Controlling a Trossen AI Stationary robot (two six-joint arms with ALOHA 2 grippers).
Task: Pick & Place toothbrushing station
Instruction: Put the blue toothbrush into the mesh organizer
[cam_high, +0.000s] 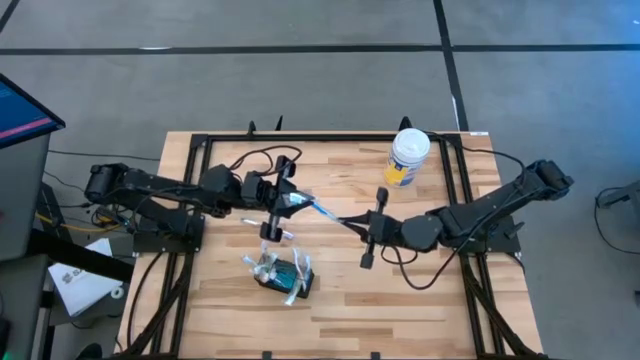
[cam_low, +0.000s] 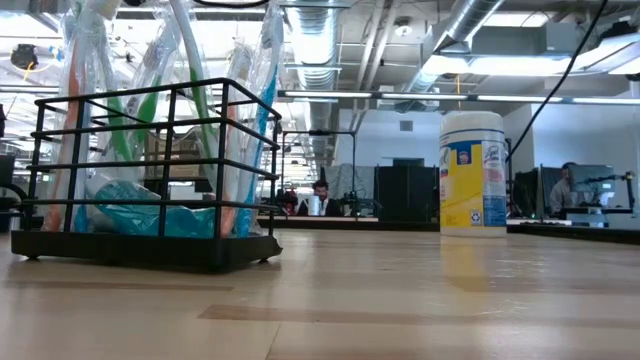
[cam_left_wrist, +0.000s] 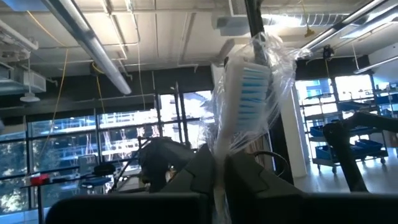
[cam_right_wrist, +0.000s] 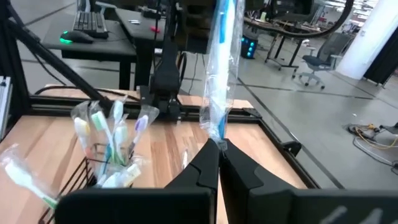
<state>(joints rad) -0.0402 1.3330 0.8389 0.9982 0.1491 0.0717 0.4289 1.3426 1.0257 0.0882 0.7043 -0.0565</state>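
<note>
Over on the left, the left gripper (cam_high: 283, 203) is up above the middle of the wooden tabletop (cam_high: 340, 300), clenched on the head end of a plastic-wrapped toothbrush (cam_high: 322, 209); in its wrist view the white and blue bristles sit just past the pinched fingers (cam_left_wrist: 199, 171). Just below it in the overhead view, toward the tabletop's near edge, the toothbrushing station (cam_high: 283, 273) stands on the wood, a black wire holder packed with wrapped brushes, apart from both arms. Moving right, the wrapped toothbrush spans the gap between the two arms, and the right gripper (cam_high: 372, 230) is clamped on its other end, fingers (cam_right_wrist: 208, 165) pressed together around the clear wrapper. Farther right, near the far edge, a white-lidded canister (cam_high: 408, 158) with a yellow label stands upright, well clear of everything.
</note>
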